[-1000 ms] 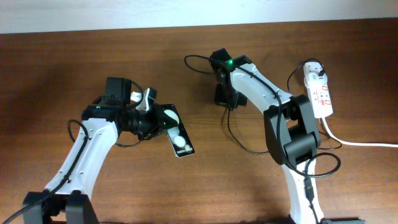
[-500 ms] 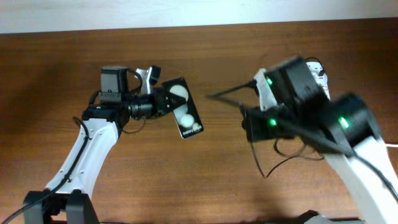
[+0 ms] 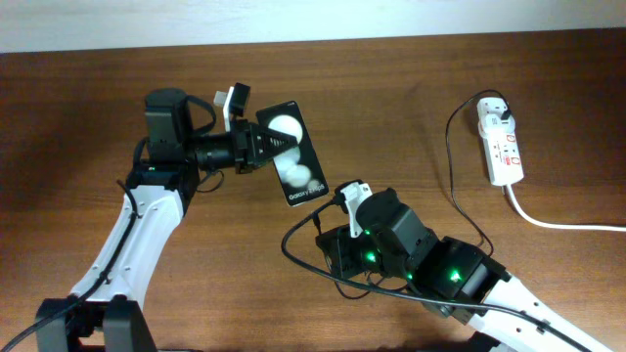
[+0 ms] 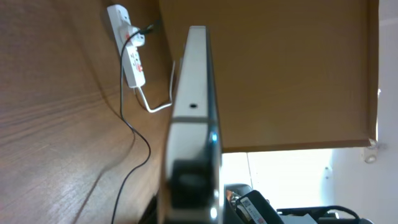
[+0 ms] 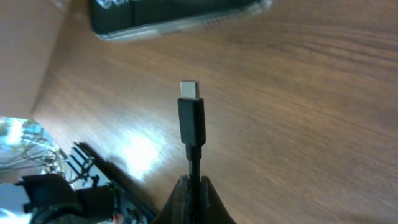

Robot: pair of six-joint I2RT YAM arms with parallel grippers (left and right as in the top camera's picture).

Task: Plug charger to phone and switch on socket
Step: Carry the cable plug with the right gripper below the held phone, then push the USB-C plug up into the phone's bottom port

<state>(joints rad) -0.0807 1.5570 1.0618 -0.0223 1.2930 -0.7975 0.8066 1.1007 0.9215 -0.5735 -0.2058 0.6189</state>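
Note:
My left gripper is shut on the black phone and holds it tilted above the table, its face with two white blobs up. The left wrist view shows the phone edge-on between the jaws. My right gripper is low at the front, just below the phone, shut on the charger's black cable. In the right wrist view the jaws pinch the cable just behind its plug tip, which points at the phone's end. The cable's white plug head sits in the socket.
The white socket strip lies at the far right, also in the left wrist view. Its thick white cord runs off the right edge. The black cable loops over the table in front of my right arm.
My left gripper has raised the phone and carried it toward the far side. My right arm has swung from the far middle to the near front with the cable, trailing a loop.

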